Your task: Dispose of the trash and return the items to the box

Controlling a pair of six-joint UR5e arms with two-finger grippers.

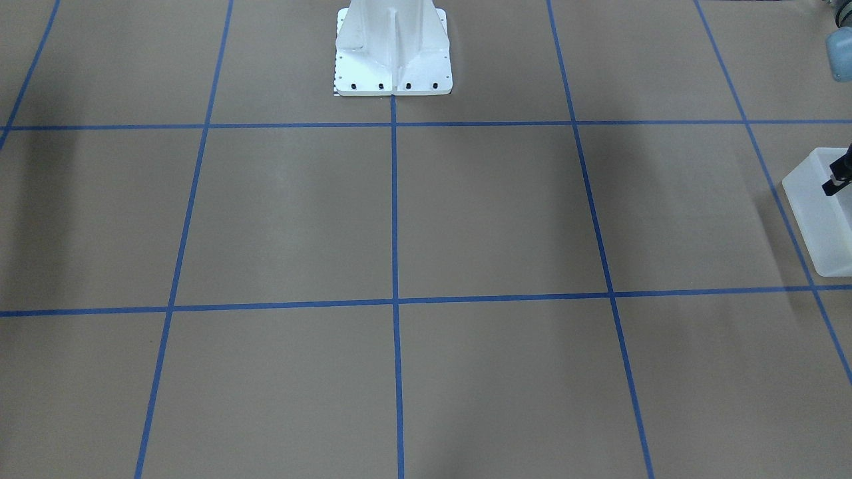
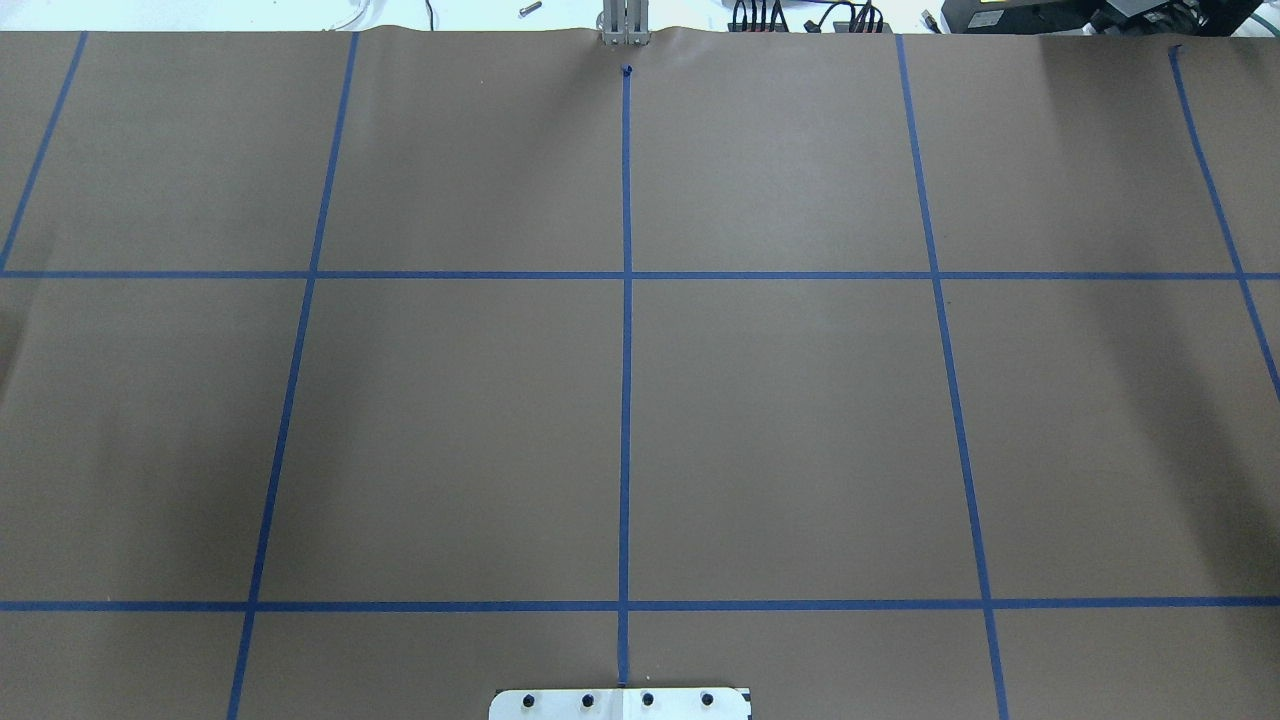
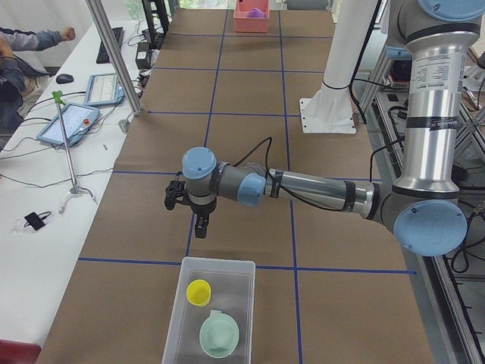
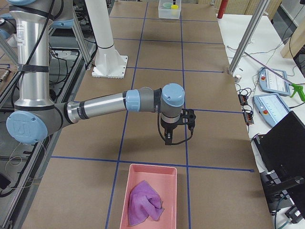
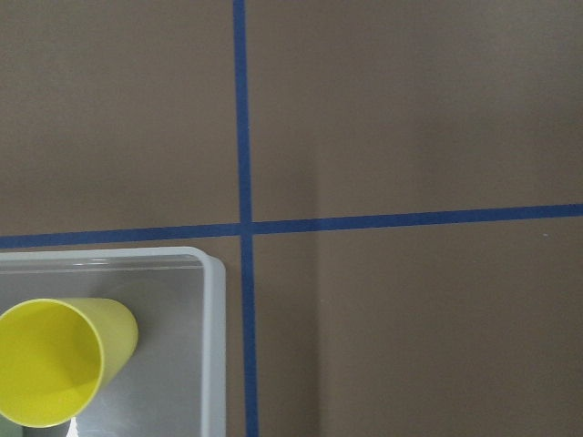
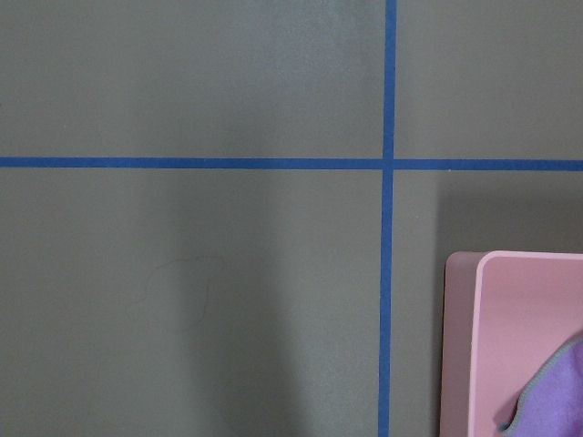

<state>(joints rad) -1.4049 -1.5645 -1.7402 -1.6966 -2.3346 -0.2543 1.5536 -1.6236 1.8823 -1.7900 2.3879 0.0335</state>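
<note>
Box (image 3: 220, 261) cut off at frame bottom; yellow cup (image 3: 198, 292) inside.

Bench top covered w/ brown paper (image 2: 780, 420), blue tape grid (image 2: 626, 400) dividing it into squares. Aluminium post (image 3: 114, 57) stands at operators' edge. Beyond that edge, white side table (image 3: 30, 258) w/ one tablet (image 3: 67, 123), 2nd tablet (image 3: 104, 89), keyboard (image 3: 107, 44), mouse (image 3: 64, 78), green-tipped grabber stick (image 3: 67, 144) and black binder clip (image 3: 32, 221). Operator's arm (image 3: 23, 45) rests near keyboard. Red cylinder (image 4: 220, 8) near a far corner; dark screen (image 4: 281, 143) off operators' edge.
</note>
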